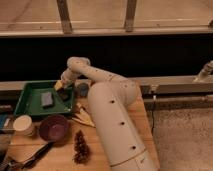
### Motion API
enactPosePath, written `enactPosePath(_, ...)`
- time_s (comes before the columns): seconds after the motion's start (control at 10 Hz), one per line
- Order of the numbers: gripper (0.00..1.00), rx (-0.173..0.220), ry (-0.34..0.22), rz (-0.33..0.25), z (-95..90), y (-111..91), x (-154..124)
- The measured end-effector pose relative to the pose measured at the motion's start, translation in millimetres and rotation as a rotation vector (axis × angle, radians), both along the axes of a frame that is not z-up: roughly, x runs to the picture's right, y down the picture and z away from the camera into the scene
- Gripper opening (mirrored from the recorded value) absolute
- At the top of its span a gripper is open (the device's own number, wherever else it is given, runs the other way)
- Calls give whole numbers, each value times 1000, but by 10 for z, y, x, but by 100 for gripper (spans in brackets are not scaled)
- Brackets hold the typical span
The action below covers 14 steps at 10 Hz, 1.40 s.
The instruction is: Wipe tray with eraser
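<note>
A small flat grey-blue eraser (47, 99) lies in the shallow green plastic tray (31, 103) on the bench (64, 158), apart from the pincer (65, 93) at the tray's right rim (clenched or released: cannot tell); wiping looks unstarted.

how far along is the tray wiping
Done: the eraser lies inside the tray. In hand: the gripper hangs over the tray's right side, beside the eraser and apparently not holding it. Left: pick up the eraser and wipe the tray; nothing here shows any wiping done.
</note>
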State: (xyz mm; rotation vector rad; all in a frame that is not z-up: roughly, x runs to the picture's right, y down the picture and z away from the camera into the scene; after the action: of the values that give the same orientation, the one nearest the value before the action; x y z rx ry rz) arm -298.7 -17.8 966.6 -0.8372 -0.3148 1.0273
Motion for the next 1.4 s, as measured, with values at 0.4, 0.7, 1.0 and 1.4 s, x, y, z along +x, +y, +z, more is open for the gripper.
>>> enactPosePath(0.4,0,-9,-44,-31,-71,61,-225)
enactPosePath(0.7,0,-35,-38,-36,-305,279,-77)
enactPosePath(1.0,0,-43,13,-20,-488,365,288)
enactPosePath(1.4,0,-25,31,-10,-386,176,457)
